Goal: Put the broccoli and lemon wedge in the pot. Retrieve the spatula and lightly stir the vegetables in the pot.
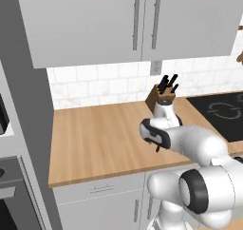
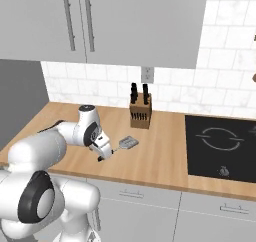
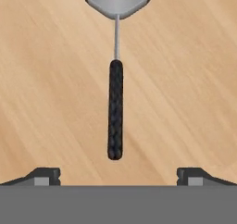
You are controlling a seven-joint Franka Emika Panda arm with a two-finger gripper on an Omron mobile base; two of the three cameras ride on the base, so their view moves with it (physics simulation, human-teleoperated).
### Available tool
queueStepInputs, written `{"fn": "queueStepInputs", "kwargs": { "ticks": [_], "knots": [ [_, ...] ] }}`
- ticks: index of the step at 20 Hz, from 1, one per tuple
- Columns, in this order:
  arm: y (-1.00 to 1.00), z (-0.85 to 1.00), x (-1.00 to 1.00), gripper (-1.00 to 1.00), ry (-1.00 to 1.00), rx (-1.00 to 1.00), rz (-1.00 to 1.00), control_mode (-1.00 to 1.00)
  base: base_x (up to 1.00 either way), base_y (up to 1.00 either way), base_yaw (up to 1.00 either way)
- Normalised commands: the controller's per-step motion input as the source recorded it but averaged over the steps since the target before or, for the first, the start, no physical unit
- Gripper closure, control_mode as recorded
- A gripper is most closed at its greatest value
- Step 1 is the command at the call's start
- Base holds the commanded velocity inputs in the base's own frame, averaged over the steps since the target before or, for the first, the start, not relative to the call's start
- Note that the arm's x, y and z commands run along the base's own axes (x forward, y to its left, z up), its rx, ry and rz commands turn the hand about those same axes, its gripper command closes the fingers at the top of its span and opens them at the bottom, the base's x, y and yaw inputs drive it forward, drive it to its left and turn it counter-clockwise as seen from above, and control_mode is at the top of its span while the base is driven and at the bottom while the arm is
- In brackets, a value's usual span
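- Hovering over the wooden desk (image 2: pixel 165 151) right now, the gripper (image 3: pixel 118 174) points down at the spatula (image 3: pixel 115 93), and its fingers (image 3: pixel 44 176) are spread wide with nothing between them.
- In the hand view the spatula lies flat on the wood, black handle running toward the gap between the two finger tips, grey slotted head at the far end. The handle's end sits just short of the fingers, not touching either one as far as I can see.
- From the right base view, the spatula (image 2: pixel 125 144) is on the desk just in front of and a bit left of the knife block (image 2: pixel 140 111), and the gripper (image 2: pixel 102 156) sits right at its handle end. Can't really make out the fingers from this angle, too small and dark.
- The black cooktop (image 2: pixel 222 146) is set into the desk well off to the right of the spatula.
- In the left base view the arm (image 1: pixel 190 146) bends across the front of the desk and the gripper (image 1: pixel 157 147) hangs below the dark wrist. The knife block (image 1: pixel 161 95) stands behind it near the tiled wall.
- White cabinets (image 2: pixel 100 21) hang above the desk.
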Motion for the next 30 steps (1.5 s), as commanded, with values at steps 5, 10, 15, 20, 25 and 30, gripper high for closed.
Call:
{"fn": "queueStepInputs", "kwargs": {
  "ticks": [5,10,15,20,25,30],
  "knots": [
    [0.00,-0.32,0.21,-1.00,0.01,0.00,-0.01,-1.00,0.00,0.00,0.00],
    [-0.01,-0.24,0.12,-1.00,0.02,0.00,0.00,-1.00,0.00,0.00,0.00],
    [0.00,-0.21,0.01,-1.00,0.00,0.00,0.00,-1.00,0.00,0.00,0.00],
    [-0.01,-0.19,0.00,-1.00,0.00,0.00,0.00,-1.00,0.00,0.00,0.00],
    [-0.01,-0.11,0.00,1.00,0.00,0.00,0.00,-1.00,0.00,0.00,0.00],
    [0.00,0.00,0.00,1.00,0.00,0.00,0.00,-1.00,0.00,0.00,0.00]
  ]
}}
